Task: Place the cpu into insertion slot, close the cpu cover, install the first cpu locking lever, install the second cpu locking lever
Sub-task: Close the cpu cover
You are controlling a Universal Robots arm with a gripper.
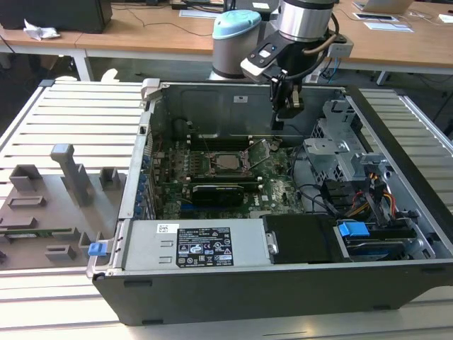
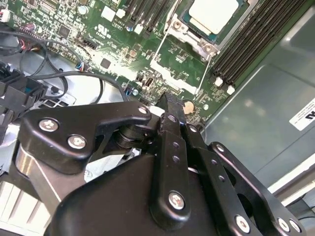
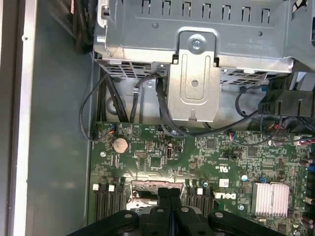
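The cpu (image 1: 228, 161) (image 2: 214, 14), a square chip with a dull silver top, lies in the insertion slot (image 1: 210, 164) on the green board inside the open case. A silvery frame, the cpu cover (image 2: 209, 47), stands tilted open beside the chip as far as I can tell. Thin wire levers (image 2: 158, 49) run along the socket's side, and one (image 1: 260, 163) stands up at a slant. My gripper (image 1: 278, 126) (image 2: 167, 101) (image 3: 169, 192) hangs above the board on the exterior view's right of the socket. Its fingers are shut with nothing between them.
A metal drive cage (image 1: 333, 142) (image 3: 197, 44) with black cables (image 3: 162, 108) stands close beside the gripper. Long black memory slots (image 2: 251, 44) flank the socket. A black expansion card (image 1: 219, 191) and the power supply (image 1: 198, 244) lie nearer the case front. A grey fixture tray (image 1: 49, 205) sits outside.
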